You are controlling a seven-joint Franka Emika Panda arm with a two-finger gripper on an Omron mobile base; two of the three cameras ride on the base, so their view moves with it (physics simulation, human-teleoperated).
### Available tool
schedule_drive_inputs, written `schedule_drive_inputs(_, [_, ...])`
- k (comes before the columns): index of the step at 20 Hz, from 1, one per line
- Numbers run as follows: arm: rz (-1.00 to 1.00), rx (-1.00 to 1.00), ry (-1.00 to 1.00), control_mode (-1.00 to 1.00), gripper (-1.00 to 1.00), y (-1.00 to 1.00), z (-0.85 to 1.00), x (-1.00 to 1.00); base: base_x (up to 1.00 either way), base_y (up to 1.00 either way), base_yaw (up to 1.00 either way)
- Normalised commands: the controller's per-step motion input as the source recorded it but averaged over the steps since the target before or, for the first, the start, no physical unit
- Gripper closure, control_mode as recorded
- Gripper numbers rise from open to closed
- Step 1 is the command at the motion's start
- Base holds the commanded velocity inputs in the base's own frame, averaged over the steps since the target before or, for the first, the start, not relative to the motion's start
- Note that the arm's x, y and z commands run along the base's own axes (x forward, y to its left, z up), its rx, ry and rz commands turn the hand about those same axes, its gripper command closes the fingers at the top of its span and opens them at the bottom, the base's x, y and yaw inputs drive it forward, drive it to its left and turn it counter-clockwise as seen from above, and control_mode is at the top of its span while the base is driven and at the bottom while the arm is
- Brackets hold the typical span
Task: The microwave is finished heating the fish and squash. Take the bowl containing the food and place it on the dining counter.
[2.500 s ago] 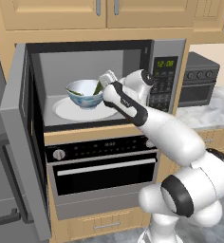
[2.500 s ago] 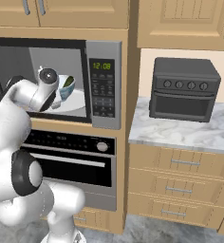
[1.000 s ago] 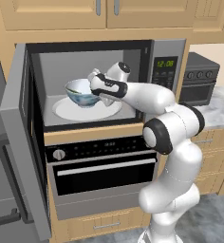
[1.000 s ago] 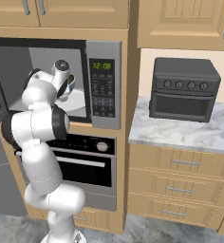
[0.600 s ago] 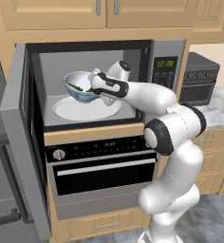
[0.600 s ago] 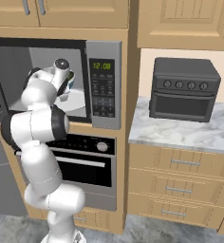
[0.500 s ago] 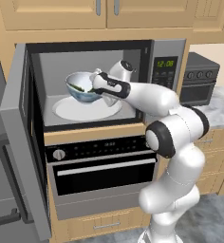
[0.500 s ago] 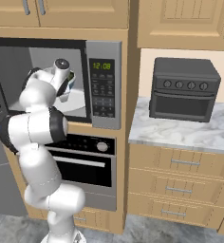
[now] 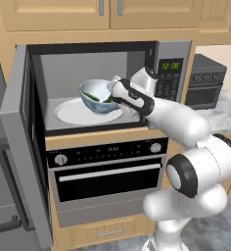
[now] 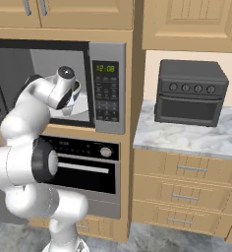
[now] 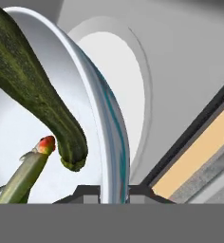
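White arm bends up from the base and reaches leftward into the open microwave (image 9: 103,83), wrist inside the cavity, gripper (image 9: 113,98) pinched on the right rim of the bowl (image 9: 96,96). Hand view: rim wall (image 11: 115,156) runs between the two fingertips (image 11: 88,193), one inside the bowl, one outside, so the pincer is narrow and clamped on it. Bowl sits tilted, lifted just above the white turntable (image 9: 76,112), over its right half. Food (image 9: 92,96) inside: thick dark green squash (image 11: 35,95) and a thin green piece with a red tip (image 11: 26,173), both cut off by the hand view's left edge. Microwave door (image 9: 24,147) swung open to the left. From the right base view the arm's elbow and wrist (image 10: 61,93) cover the bowl; gripper tips hidden there. Below, black-glass oven (image 9: 105,171). Toaster oven (image 10: 189,93) on the marble counter (image 10: 196,135) to the right, well apart from the arm. Blue pattern on the bowl hard to make out.
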Motion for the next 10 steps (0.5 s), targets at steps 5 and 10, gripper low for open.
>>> schedule_drive_inputs(5, [0.00,0.04,0.00,-1.00,1.00,-0.28,0.42,-1.00,0.00,0.00,0.00])
schedule_drive_inputs(10, [0.00,0.01,0.02,-1.00,1.00,-0.26,0.41,-1.00,0.00,0.00,0.00])
